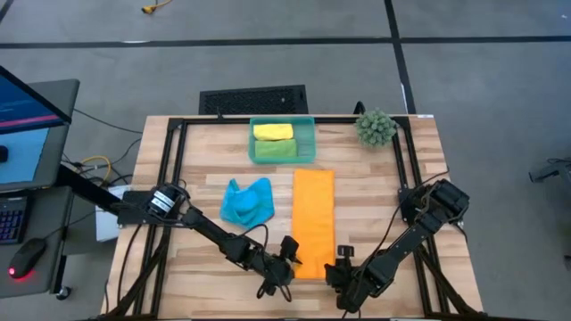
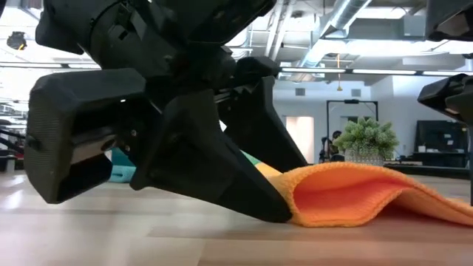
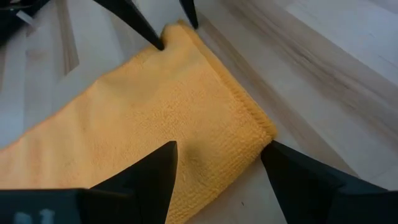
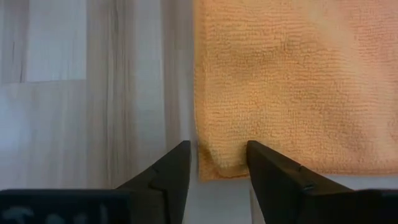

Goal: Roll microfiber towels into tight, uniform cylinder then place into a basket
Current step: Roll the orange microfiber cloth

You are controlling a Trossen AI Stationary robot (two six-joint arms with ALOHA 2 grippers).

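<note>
An orange towel [image 1: 313, 223], folded into a long strip, lies flat on the table, running near to far. My left gripper [image 3: 221, 149] is open at its near left corner. My right gripper [image 4: 217, 146] is open at its near right corner. A blue towel [image 1: 247, 203] lies crumpled left of the strip. The teal basket [image 1: 308, 120] stands at the far edge and holds a yellow roll [image 1: 273, 131] and a green roll [image 1: 275, 150]. My left gripper straddles the orange towel's near left corner [image 3: 264, 127], slanting down from the far left. One fingertip [image 2: 275, 210] meets the towel's near edge low by the table, where the cloth [image 2: 340, 193] bulges up. My right gripper has the near right corner [image 4: 211, 167] between its two fingers, pointing steeply down; whether they touch the cloth I cannot tell.
A spiky green plant ball [image 1: 376, 127] sits at the table's far right. A black frame [image 1: 175, 169] runs round the tabletop. Bare wood shows to the right of the orange strip and left of the blue towel.
</note>
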